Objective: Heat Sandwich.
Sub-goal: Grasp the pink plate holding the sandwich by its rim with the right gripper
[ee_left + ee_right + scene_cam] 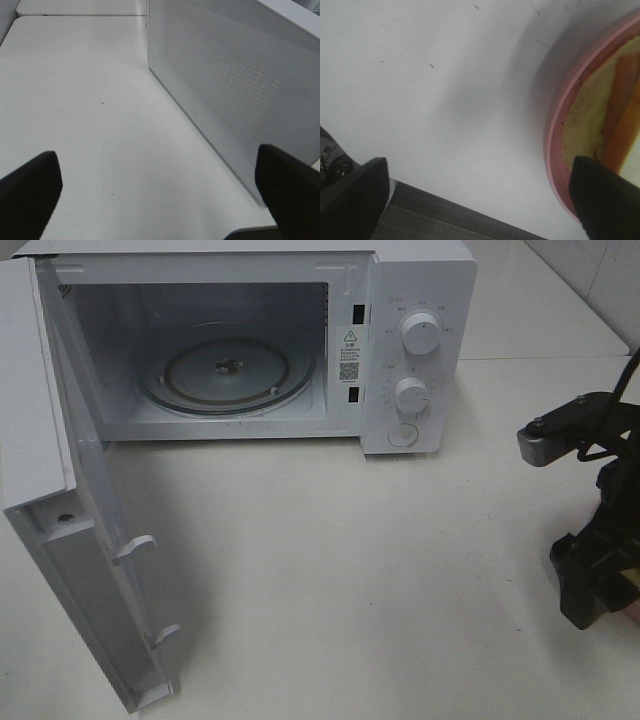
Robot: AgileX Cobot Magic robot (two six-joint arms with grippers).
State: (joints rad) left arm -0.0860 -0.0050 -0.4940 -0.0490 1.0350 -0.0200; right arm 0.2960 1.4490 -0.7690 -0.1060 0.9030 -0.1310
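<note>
While the right hand [477, 170] gapes, the sandwich [600, 110] lies just beside it.

Exterior camera looks steeply down on the desk [350, 570], microwave [440, 290] at 12 o'clock; wrist cameras skim that desk closely, past the left tool [159, 192] toward the microwave's perforated panel [225, 90], past the right tool [480, 197] beside a pink plate [551, 140].

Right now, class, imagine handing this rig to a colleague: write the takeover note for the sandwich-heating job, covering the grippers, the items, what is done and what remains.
Left gripper: open, empty, over the table beside the microwave door.
Right gripper: open, empty, beside the pink plate, not closed on it.
Sandwich: on the plate, outside the microwave.
Done: door open, glass turntable bare.
Left: grasp plate, set it on the turntable, close door, set dials.
</note>
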